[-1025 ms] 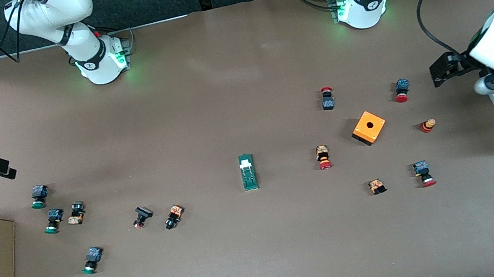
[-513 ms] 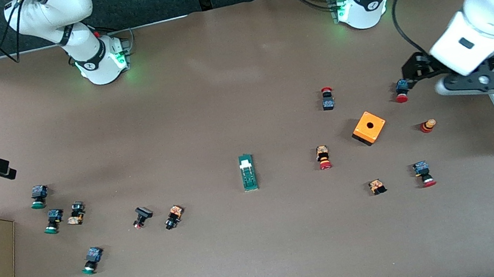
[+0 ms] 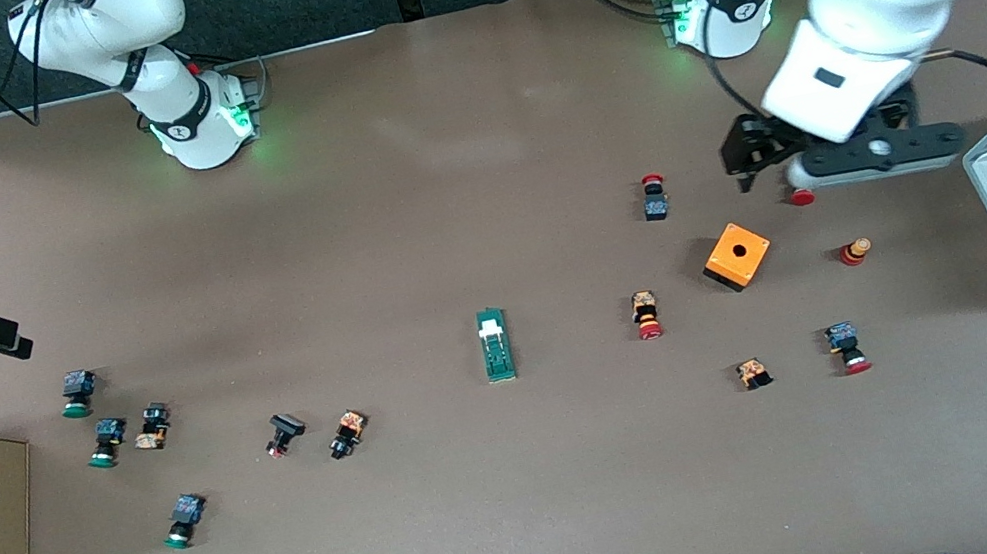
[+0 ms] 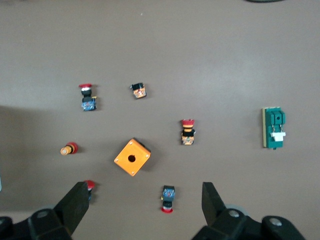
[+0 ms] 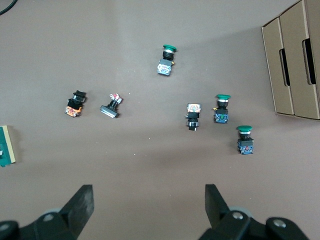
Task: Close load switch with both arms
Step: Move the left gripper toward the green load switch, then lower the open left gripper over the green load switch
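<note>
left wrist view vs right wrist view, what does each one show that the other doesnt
Only the left wrist view shows the orange cube with a hole in its top, and the red-capped push buttons scattered around it.

Only the right wrist view shows the green-capped push buttons and the cardboard box at the right arm's end of the table.

Both show the brown table and the load switch, whole in the left wrist view but only an end of it at the frame edge in the right wrist view. Each also shows its own open jaws, holding nothing.
</note>
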Available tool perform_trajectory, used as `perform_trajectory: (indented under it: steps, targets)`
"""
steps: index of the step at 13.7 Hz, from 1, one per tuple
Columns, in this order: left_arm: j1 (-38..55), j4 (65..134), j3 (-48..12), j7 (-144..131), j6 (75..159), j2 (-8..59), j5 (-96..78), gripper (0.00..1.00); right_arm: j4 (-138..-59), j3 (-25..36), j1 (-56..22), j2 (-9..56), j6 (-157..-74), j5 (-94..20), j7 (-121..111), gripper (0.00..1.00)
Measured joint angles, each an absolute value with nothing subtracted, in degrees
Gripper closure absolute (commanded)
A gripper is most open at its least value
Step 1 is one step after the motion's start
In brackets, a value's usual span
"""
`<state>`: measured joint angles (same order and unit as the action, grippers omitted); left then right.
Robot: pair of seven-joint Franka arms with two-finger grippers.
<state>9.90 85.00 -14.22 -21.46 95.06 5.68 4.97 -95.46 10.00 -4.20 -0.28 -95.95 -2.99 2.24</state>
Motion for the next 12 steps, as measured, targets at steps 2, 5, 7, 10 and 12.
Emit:
perform_trajectory:
  steps: [2, 5, 7, 10, 12]
  targets:
    - [13.77, 85.66, -14.41, -25.39, 98.82, 6.01, 8.21, 0.0, -95.46, 10.0, -4.2, -0.23, -95.95, -2.99, 2.24, 0.01]
    - [21.26, 87.04, -14.77, -36.59, 103.56, 7.08, 14.78, 0.0, -95.46, 9.97, -4.21, -0.16, -95.95, -2.99, 2.24, 0.01]
    - [26.4, 88.75, -14.89, -45.5, 106.37, 8.12, 20.55, 0.0, -95.46, 9.93, -4.23, -0.15, -95.95, -2.99, 2.24, 0.01]
    - [33.04, 90.17, -14.97, -59.13, 107.49, 11.16, 30.45, 0.0, -95.46, 9.86, -4.24, -0.15, -95.97, -2.99, 2.24, 0.01]
    - [36.69, 90.51, -15.0, -67.07, 109.15, 14.29, 35.46, 0.0, -95.45, 9.8, -4.26, -0.15, -95.98, -2.99, 2.24, 0.01]
